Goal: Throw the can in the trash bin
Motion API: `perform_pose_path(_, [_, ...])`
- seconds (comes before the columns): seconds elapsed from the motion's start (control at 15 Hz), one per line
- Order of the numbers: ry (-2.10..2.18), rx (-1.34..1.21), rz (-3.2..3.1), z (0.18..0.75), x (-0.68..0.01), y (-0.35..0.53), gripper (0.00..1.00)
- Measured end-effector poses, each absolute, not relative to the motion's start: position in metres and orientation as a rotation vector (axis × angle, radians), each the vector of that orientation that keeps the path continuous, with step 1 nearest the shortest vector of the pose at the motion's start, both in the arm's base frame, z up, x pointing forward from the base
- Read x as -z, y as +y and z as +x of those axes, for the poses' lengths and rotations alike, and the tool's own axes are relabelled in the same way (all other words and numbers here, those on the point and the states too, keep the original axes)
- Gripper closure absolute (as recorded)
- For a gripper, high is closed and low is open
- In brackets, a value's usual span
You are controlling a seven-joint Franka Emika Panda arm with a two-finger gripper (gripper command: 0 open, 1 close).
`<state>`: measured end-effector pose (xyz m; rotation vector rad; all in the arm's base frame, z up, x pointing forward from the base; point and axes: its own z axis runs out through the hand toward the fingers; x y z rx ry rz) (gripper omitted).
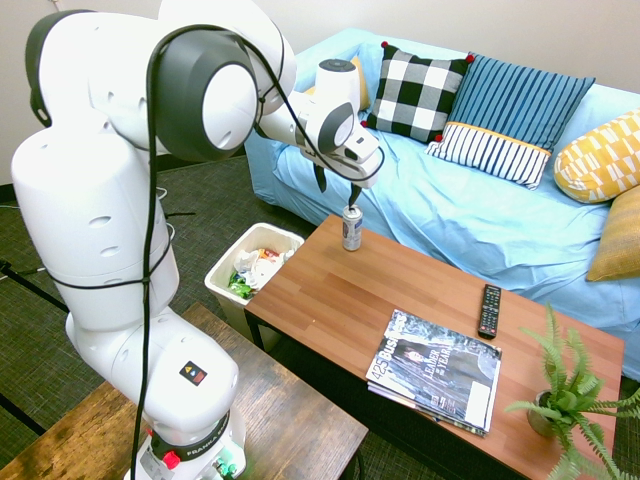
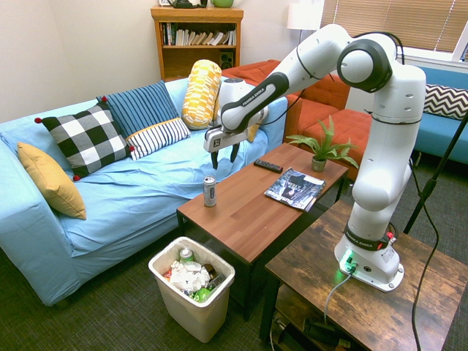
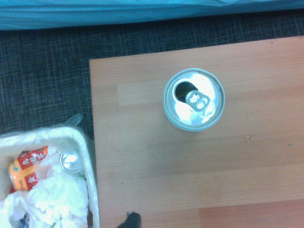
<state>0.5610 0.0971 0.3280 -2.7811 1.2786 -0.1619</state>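
Observation:
The can [image 1: 352, 229] [image 2: 210, 191] is slim and silver-grey, standing upright near the corner of the wooden coffee table [image 1: 430, 300] [image 2: 248, 212] closest to the sofa. The wrist view looks straight down on the can's opened top [image 3: 193, 99]. My gripper [image 1: 338, 190] [image 2: 224, 155] hangs open a short way above the can, touching nothing. The trash bin [image 1: 225, 268] [image 2: 191, 311] [image 3: 88, 156] is cream-white and sits on the carpet just off the table's end, filled with crumpled white paper, green scraps and another can.
On the table lie a magazine [image 1: 435, 368] [image 2: 295, 188], a black remote [image 1: 489, 310] [image 2: 268, 166] and a potted plant [image 1: 565, 400] [image 2: 320, 150]. A blue sofa [image 1: 470, 215] [image 2: 131, 190] with cushions runs along the table's far side. A darker wooden table [image 1: 270, 420] [image 2: 380, 292] bears the arm.

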Motion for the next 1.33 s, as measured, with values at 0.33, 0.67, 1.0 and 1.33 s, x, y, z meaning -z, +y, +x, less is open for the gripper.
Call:
perform_pose_path(0.33, [1.424,0.180,-2.760,0.596,-0.282,0.103,0.00])
perform_pose_path(0.67, [1.466,0.158,-2.763,0.620,-0.249,0.103,0.00])
perform_pose_path(1.0, [1.504,0.107,-2.768,0.638,-0.221,0.098,0.00])
perform_pose_path(1.33, [1.503,0.072,-2.788,0.645,-0.211,0.101,1.00])
